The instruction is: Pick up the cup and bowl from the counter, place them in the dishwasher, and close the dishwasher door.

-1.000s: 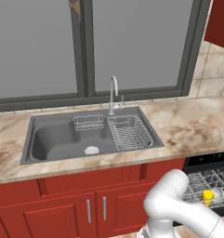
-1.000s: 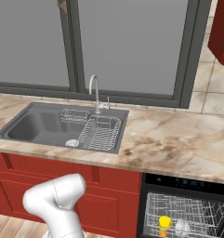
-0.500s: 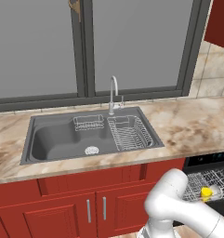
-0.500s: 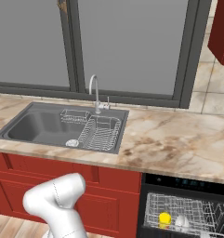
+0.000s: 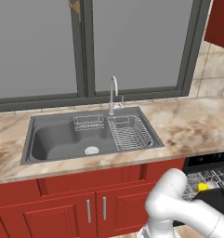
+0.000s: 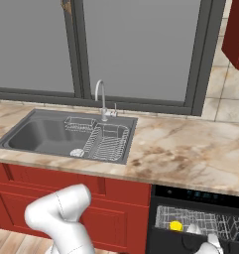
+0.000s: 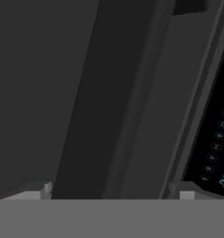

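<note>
1. Two base views are crossed from left to right at mid-frame by the beige-and-brown marbled stone counter (image 5: 192, 128), which carries a grey steel sink (image 5: 57, 139) with a wire drying rack (image 5: 132, 132) in its right half and a curved chrome tap (image 5: 113, 95) behind it.
2. Red panelled cabinets (image 5: 76, 200) are seen below the counter.
3. The black built-in dishwasher (image 6: 200, 218) is seen at the lower right of both base views, under the counter; its grey-white wire rack (image 6: 200, 221) is exposed.
4. A small round yellow object (image 6: 176, 226) lies in the left part of that rack, with a pale whitish item (image 6: 192, 229) just beside it; which is the cup or the bowl cannot be told.
5. In the hand view, the flat black dishwasher door (image 7: 48, 93) with its dark bar handle (image 7: 118, 93) runs from top to bottom, very close, and teal lights (image 7: 220, 148) are seen at the right edge.
6. The gripper (image 7: 108, 193) is seen at the bottom of the hand view, its fingertips (image 7: 36, 190) set wide apart on either side of the handle; contact with it cannot be told.
</note>
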Available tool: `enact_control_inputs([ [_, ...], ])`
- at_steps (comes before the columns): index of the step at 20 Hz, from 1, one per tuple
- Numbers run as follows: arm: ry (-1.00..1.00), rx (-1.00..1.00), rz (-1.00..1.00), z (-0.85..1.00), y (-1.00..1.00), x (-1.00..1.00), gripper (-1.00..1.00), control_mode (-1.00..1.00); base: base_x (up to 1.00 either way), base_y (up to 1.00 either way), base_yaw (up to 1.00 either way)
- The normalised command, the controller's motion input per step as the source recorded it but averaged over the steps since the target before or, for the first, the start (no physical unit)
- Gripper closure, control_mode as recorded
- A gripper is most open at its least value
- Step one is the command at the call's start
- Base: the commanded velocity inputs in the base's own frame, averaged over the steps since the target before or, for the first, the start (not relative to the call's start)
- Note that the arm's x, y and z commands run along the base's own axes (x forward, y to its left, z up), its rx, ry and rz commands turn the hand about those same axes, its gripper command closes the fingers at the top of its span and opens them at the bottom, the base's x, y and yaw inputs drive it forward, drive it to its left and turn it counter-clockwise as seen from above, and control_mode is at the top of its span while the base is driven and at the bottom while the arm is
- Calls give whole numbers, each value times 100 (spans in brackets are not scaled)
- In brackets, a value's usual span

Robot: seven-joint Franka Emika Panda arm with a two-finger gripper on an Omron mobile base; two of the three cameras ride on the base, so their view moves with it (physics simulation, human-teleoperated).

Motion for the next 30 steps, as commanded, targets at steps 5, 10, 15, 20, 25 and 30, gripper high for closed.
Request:
enact_control_inputs([
  [5, -28, -18, 7, -100, 56, 70, -100, -100, 0, 0, 0],
  [10, -31, -19, 7, -100, 46, 63, -100, -100, 0, 0, 0],
  [15, -38, -14, 8, -100, 26, 30, -100, -100, 0, 0, 0],
  [20, -41, -12, 10, -100, 9, 8, -100, -100, 0, 0, 0],
  [25, -42, -16, 12, -100, 1, 0, -100, -100, 0, 0, 0],
  [30, -41, -22, 13, -100, 2, 4, -100, -100, 0, 0, 0],
])
